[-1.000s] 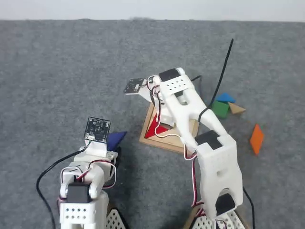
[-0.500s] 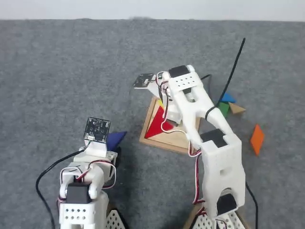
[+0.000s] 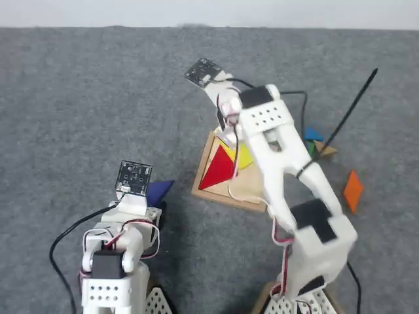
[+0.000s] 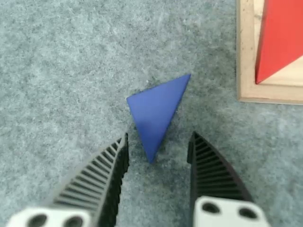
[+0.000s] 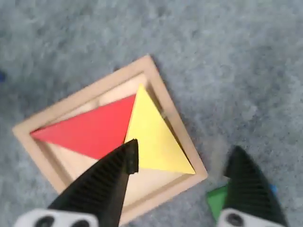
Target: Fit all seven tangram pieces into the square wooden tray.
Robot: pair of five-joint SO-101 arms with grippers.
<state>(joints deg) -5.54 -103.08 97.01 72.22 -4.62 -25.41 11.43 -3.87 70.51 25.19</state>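
The square wooden tray (image 3: 200, 187) holds a red triangle (image 3: 219, 169) and a yellow triangle (image 3: 243, 156), lying edge to edge. My right gripper (image 5: 184, 150) hangs open above the tray (image 5: 80, 92), over the yellow triangle (image 5: 154, 142) and beside the red one (image 5: 90, 130). My left gripper (image 4: 159, 138) is open low over the carpet. The near tip of a dark blue triangle (image 4: 156, 111) lies between its fingertips. That triangle (image 3: 159, 191) sits left of the tray. The tray's corner (image 4: 244, 56) and red piece (image 4: 281, 38) show beyond it.
Right of the tray lie a small blue triangle (image 3: 309, 134), a green piece (image 3: 305, 150), a tan triangle (image 3: 325, 149) and an orange parallelogram (image 3: 352, 190). The green piece (image 5: 218, 201) lies just off the tray's corner. Grey carpet covers the table.
The right gripper has let go of the yellow triangle in the tray and risen toward the far side, uncovering the tray. The left arm has not moved.
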